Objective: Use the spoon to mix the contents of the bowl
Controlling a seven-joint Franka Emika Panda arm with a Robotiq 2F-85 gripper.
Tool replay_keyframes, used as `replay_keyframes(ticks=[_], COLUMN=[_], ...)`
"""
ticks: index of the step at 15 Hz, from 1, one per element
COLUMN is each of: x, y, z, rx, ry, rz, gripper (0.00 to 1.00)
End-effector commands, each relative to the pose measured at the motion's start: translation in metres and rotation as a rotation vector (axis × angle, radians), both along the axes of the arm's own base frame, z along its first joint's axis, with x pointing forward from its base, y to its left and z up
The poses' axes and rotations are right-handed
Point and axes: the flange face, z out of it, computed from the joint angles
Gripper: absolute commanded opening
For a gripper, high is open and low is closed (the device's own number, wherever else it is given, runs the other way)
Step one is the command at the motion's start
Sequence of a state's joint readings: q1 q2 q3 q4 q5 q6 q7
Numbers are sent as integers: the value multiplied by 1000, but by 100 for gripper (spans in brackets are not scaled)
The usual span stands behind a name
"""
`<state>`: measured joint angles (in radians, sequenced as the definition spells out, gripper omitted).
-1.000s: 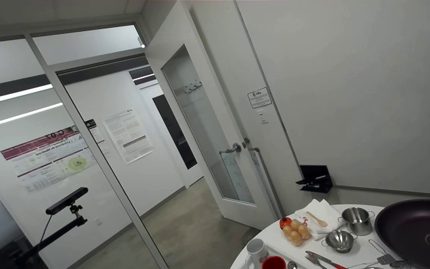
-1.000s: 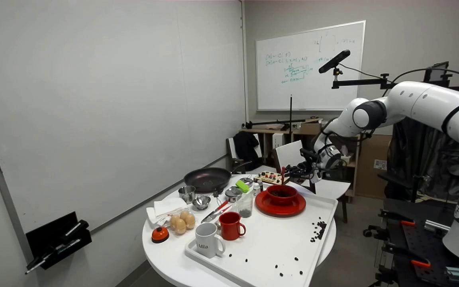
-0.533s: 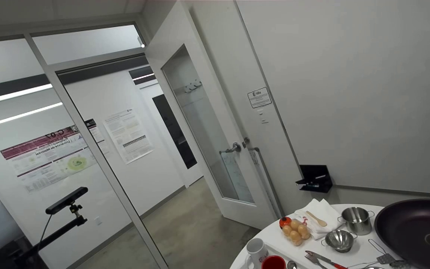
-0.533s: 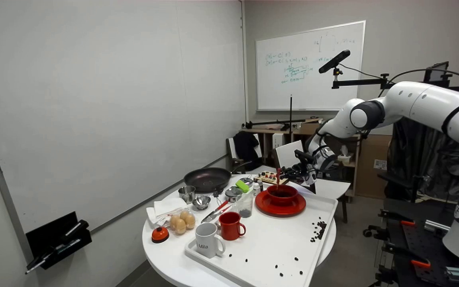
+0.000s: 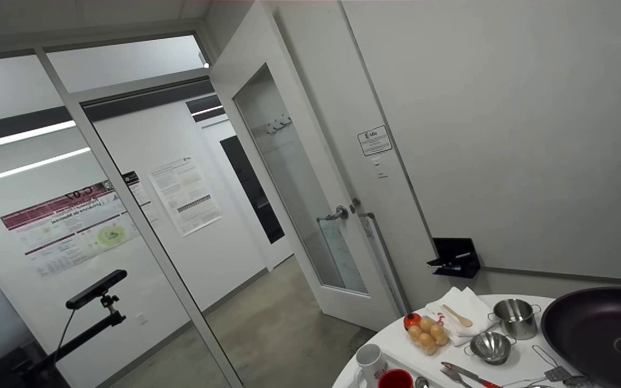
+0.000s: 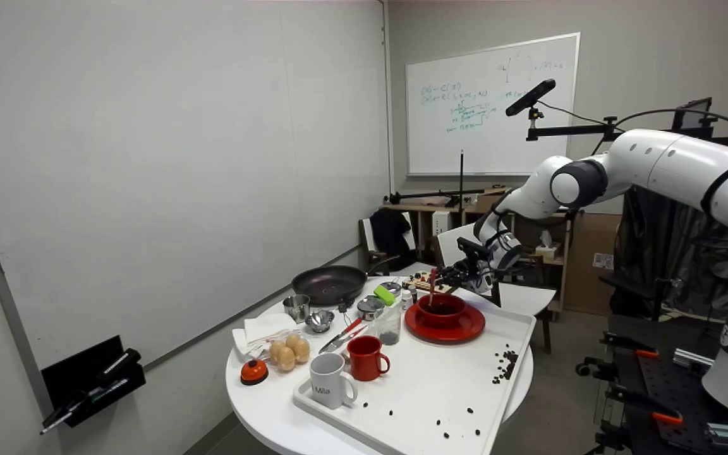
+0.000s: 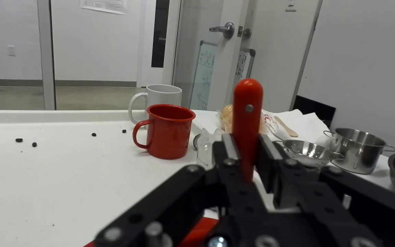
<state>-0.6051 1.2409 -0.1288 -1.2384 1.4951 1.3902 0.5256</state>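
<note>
My gripper is shut on the red handle of the spoon, which stands upright between the fingers. In an exterior view the gripper is behind the red bowl, and the spoon points down into its left side. The spoon's lower end is hidden in the bowl. The dark contents show inside the rim. The bowl sits on a red plate on the white tray. In the wrist view only a red patch shows at the bottom, bowl or plate, I cannot tell.
A red mug, a grey-white mug and a clear cup stand left of the plate. Dark beans lie scattered on the tray. Small bottles, steel pots and a black pan stand behind.
In an exterior view the gripper and spoon have moved left across the bowl. The bowl has shifted slightly left on the plate. The gripper stays shut on the spoon.
</note>
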Motion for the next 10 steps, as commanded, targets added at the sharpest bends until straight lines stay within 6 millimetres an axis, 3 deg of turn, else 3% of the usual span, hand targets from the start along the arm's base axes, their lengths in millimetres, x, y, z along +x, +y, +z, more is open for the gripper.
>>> replay_keyframes(ticks=[1,8,10], x=[4,-2,-13], y=[-16,-46,-51], z=[1,-16,-21], rx=[-6,21,31], ry=[14,77,84], rz=[-25,-109,-124], gripper=[7,7,7])
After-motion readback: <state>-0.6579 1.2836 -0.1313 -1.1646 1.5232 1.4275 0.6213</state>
